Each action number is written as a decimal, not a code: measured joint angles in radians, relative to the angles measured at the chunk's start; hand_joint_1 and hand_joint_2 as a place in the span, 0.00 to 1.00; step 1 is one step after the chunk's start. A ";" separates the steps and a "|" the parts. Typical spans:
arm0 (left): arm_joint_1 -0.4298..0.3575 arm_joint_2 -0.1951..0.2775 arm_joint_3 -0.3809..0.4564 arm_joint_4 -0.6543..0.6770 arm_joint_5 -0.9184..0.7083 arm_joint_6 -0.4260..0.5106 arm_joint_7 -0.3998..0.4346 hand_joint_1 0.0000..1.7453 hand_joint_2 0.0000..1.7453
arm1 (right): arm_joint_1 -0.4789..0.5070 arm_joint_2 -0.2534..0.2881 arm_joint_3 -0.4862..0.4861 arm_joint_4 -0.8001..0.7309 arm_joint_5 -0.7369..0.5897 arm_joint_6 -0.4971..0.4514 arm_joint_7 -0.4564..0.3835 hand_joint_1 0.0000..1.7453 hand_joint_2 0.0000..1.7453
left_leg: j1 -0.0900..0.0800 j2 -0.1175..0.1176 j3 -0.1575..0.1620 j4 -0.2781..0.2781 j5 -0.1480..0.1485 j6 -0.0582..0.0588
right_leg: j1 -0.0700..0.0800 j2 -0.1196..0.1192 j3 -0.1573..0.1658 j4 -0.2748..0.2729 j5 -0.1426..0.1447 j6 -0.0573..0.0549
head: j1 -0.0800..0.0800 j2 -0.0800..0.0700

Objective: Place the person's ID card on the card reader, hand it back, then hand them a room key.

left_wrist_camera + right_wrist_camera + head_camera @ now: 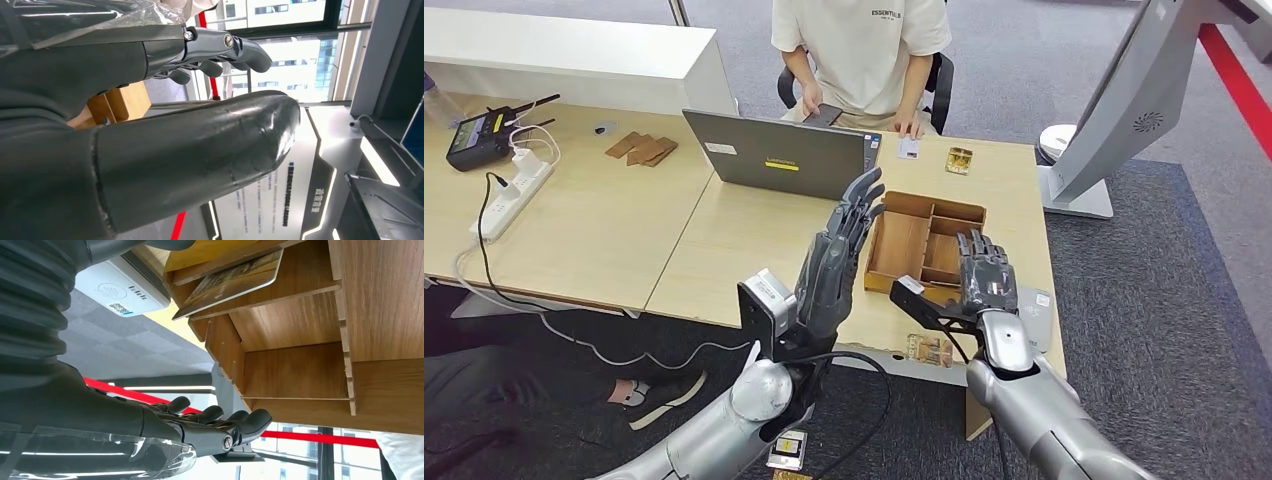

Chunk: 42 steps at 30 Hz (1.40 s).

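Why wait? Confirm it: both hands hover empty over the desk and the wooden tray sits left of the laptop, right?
Wrong on one point. In the head view the wooden tray sits right of the laptop, not left. The left hand and right hand do hover empty.

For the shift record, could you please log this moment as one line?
left hand: raised, holds nothing | right hand: over wooden organizer, holds nothing | ID card: on desk by person | card reader: bare
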 joint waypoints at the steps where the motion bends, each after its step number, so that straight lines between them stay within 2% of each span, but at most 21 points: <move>1: 0.000 0.000 0.000 0.000 0.000 0.000 0.000 0.00 0.00 | 0.000 0.000 0.000 0.001 0.000 0.000 0.000 0.00 1.00 | 0.000 0.000 0.000 0.000 0.000 0.000 | 0.000 0.000 0.000 0.000 0.000 0.000 | 0.000 0.000; 13: -0.001 0.000 0.000 0.002 -0.001 -0.006 0.000 0.00 0.00 | 0.000 -0.003 0.000 0.016 0.000 0.000 -0.004 0.01 1.00 | 0.000 0.000 0.000 0.000 0.000 0.000 | 0.000 0.000 0.000 0.000 0.000 0.000 | 0.000 0.000; 17: -0.002 0.000 0.000 0.008 0.000 -0.009 -0.004 0.00 0.00 | 0.000 -0.002 0.000 0.023 0.000 -0.001 -0.012 0.97 1.00 | 0.000 0.000 0.000 0.000 0.000 0.000 | 0.000 0.000 0.000 0.000 0.000 0.000 | 0.000 0.000; 18: -0.002 0.000 0.000 0.009 0.000 -0.010 -0.005 0.00 0.00 | 0.000 -0.002 0.000 0.024 0.000 -0.001 -0.014 1.00 1.00 | 0.000 0.000 0.000 0.000 0.000 0.000 | 0.000 0.000 0.000 0.000 0.000 0.000 | 0.000 0.000; 28: -0.006 -0.005 0.001 0.027 0.006 -0.020 -0.020 0.00 0.00 | 0.001 0.008 0.000 0.039 -0.002 0.006 -0.029 1.00 1.00 | 0.000 0.000 0.000 0.000 0.000 0.000 | 0.000 0.000 0.000 0.000 0.000 0.000 | 0.000 0.000; 42: -0.011 -0.021 0.002 0.049 0.019 -0.045 -0.020 0.00 0.00 | 0.003 0.013 0.000 0.040 -0.015 -0.002 -0.008 1.00 1.00 | 0.000 0.000 0.000 0.000 0.000 0.000 | 0.000 0.000 0.000 0.000 0.000 0.000 | 0.000 0.000</move>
